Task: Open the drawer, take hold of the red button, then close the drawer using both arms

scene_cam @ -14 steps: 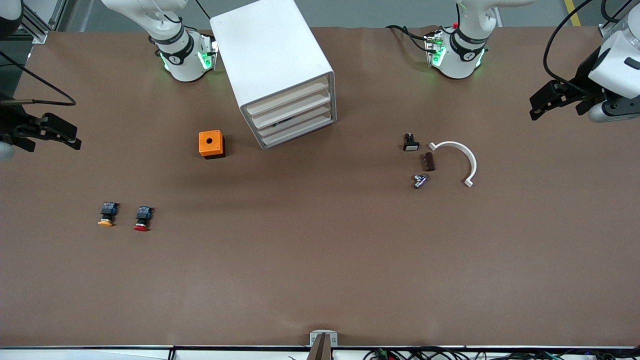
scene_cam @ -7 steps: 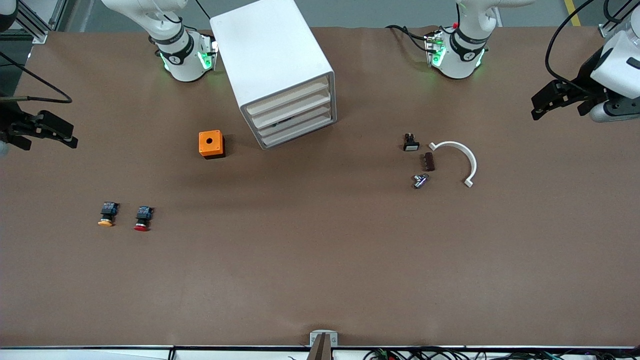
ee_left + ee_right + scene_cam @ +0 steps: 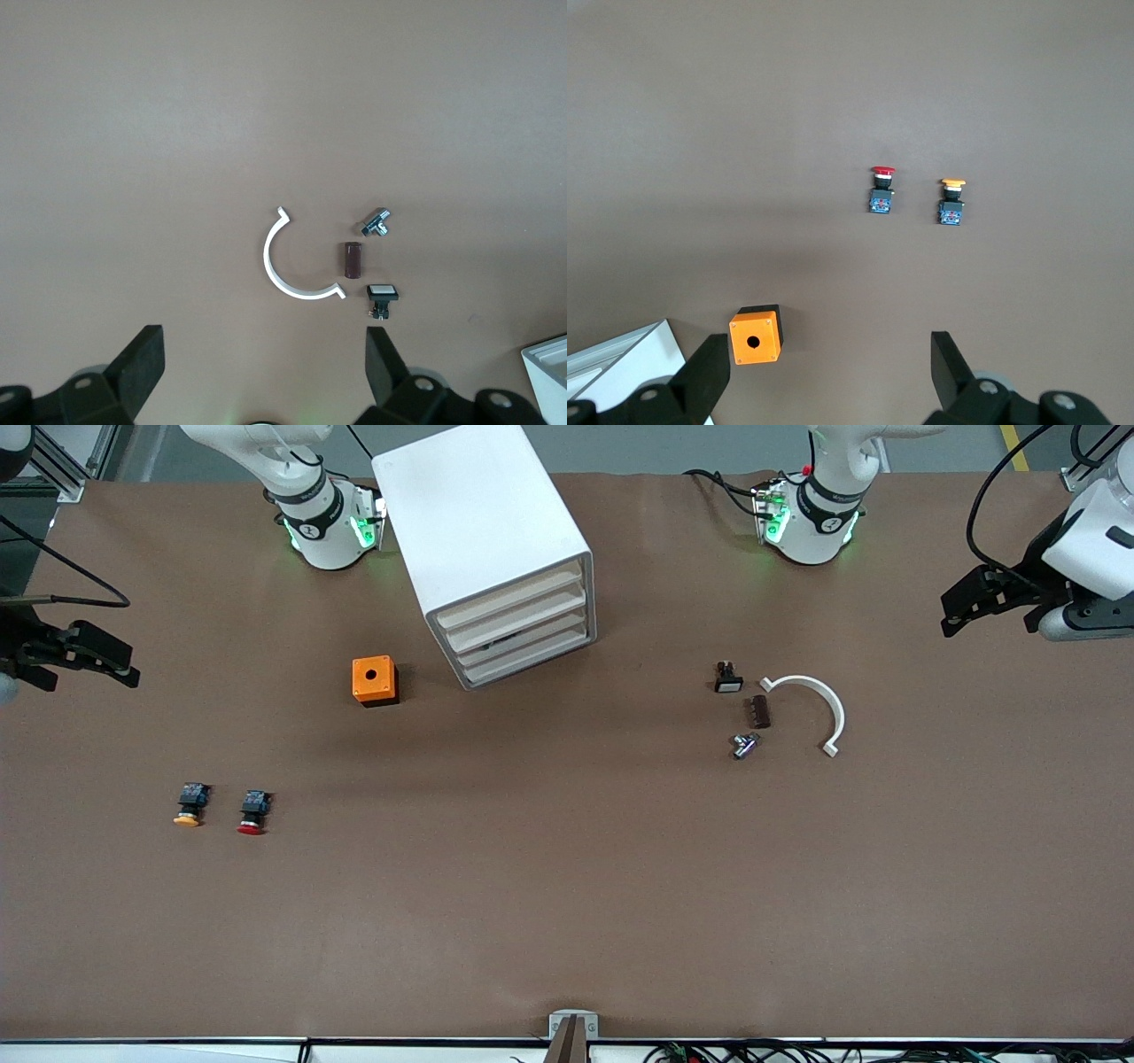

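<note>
Button [image 3: 252, 812] on the surface toward the right arm's end, lying on its side, well apart from both sets of jaws; red cap toward the front camera, black-and-blue body away from it, long axis running roughly from camera to robot bases. Just beside it, nearer the surface's end, yellow button [image 3: 189, 805] in the same lie. In the right wrist view, button [image 3: 881, 189] and yellow button [image 3: 951, 202] side by side, caps pointing the same way.

Right gripper [image 3: 89, 657] held high over the surface's edge at the right arm's end, jaws spread wide and empty, fingers [image 3: 704, 376] framing the orange box [image 3: 756, 336]. Left gripper [image 3: 974, 602] raised over the left arm's end, jaws likewise wide apart and empty, fingers [image 3: 142, 359] looking down on the white arc [image 3: 288, 266] and small parts.

Drawer cabinet [image 3: 487, 549] near the right arm's base, turned at an angle, all drawers shut. Orange box [image 3: 373, 680] beside the cabinet's front, between cabinet and button.
</note>
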Motion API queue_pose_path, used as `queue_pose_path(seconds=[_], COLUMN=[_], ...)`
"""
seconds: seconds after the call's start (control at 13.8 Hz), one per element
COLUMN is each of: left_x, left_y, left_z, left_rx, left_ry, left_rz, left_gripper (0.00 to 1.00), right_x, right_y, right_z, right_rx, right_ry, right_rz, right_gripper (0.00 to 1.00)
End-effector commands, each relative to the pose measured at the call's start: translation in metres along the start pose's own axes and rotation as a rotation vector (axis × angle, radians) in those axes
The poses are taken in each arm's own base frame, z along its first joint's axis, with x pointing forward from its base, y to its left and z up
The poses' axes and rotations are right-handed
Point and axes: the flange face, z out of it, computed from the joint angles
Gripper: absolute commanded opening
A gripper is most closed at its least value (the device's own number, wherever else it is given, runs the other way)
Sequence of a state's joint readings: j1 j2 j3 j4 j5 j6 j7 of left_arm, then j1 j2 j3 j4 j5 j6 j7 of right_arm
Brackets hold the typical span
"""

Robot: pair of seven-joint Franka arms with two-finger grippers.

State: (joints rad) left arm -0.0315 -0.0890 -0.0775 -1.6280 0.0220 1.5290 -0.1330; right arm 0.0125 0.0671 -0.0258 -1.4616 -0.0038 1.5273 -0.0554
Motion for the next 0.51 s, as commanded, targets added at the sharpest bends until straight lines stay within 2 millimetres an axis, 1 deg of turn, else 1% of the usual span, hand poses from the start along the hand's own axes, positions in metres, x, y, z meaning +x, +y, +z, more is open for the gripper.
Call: queue_pose_path(seconds=[0.0,0.29,0.43], left_x=[0.0061,0.0074,0.0070], left_y=[-0.0008,0.0040,0.0015], left_z=[-0.0032,-0.0035,-0.0029], left_rx=[0.014,0.015,0.016], left_ry=[0.007,0.008,0.002], left_rz=[0.023,0.028,0.025], left_gripper=[1.00,1.00,1.00], right_x=[0.0001,0.0001,0.0002], right_y=[-0.0011,-0.0001,-0.0001], right_z=[-0.0043,-0.0043,-0.0044], right_rx=[0.006,0.004,0.004], right_ry=[-0.001,-0.001,0.000], right_rz=[-0.007,-0.006,-0.006], right_gripper=[1.00,1.00,1.00])
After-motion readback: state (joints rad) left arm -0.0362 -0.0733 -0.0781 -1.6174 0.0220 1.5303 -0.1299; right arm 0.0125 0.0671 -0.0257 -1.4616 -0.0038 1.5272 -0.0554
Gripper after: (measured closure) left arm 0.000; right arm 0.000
